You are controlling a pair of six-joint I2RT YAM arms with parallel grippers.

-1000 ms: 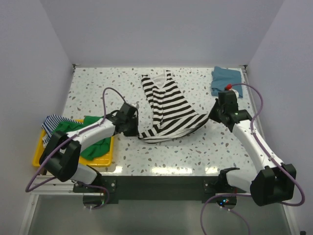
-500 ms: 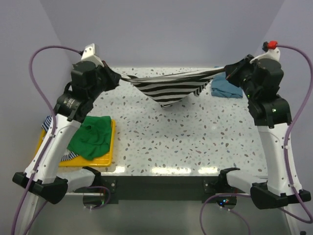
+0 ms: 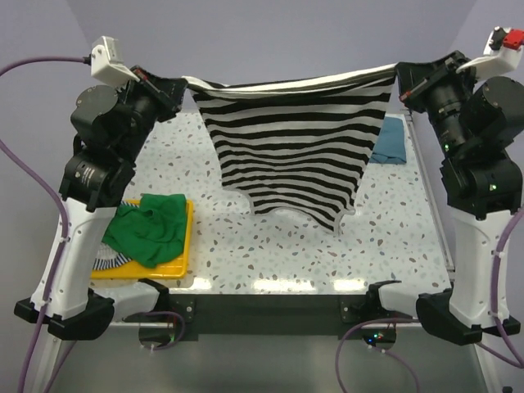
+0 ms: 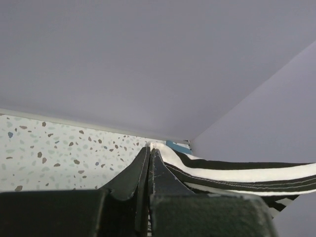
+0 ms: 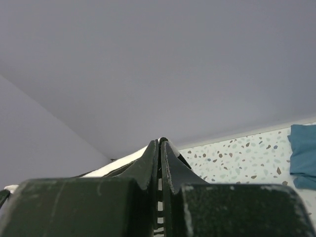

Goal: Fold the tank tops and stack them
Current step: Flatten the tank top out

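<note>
The black-and-white striped tank top [image 3: 291, 151] hangs spread wide above the middle of the table [image 3: 246, 246], stripes level. Its lower edge seems to be just off the surface. Half a second ago it was a bunched, sagging swag held lower. The left gripper [image 3: 180, 83] and the right gripper [image 3: 399, 75] are each pinched closed on an upper corner, with the edge between them taut.

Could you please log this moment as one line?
left tool: shut on striped tank top | right tool: shut on it | state: hangs stretched between them | green top: in yellow tray
</note>
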